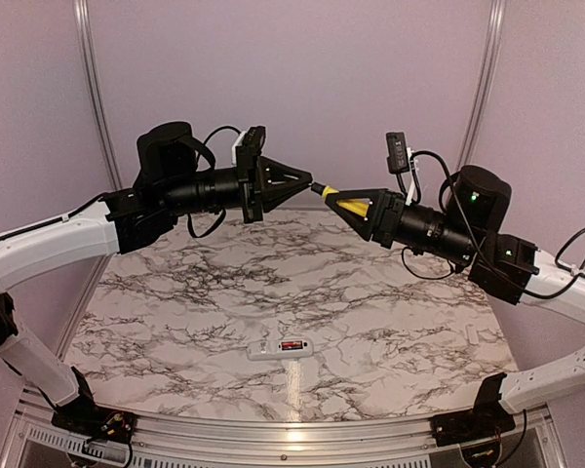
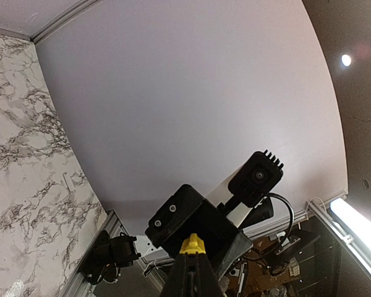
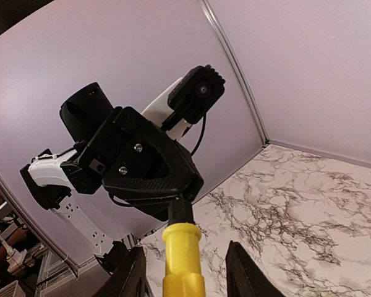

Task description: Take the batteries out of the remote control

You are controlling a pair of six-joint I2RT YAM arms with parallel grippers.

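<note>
Top external: remote control (image 1: 281,347) lies well below left gripper (image 1: 308,181) pinching the screwdriver (image 1: 326,192) and right gripper (image 1: 343,202) spread around its handle.

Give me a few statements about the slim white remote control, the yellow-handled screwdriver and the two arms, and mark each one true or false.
1. The slim white remote control lies on the marble-patterned table, and neither gripper touches it. True.
2. The remote's battery recess is covered. False: it is open, and a red-wrapped battery shows in it.
3. The yellow-handled screwdriver lies on the table beside the remote. False: it is up in the air between the two grippers.
4. The left gripper is shut on the screwdriver's dark end, while the right gripper has its fingers on either side of the yellow handle with gaps showing. True.
</note>
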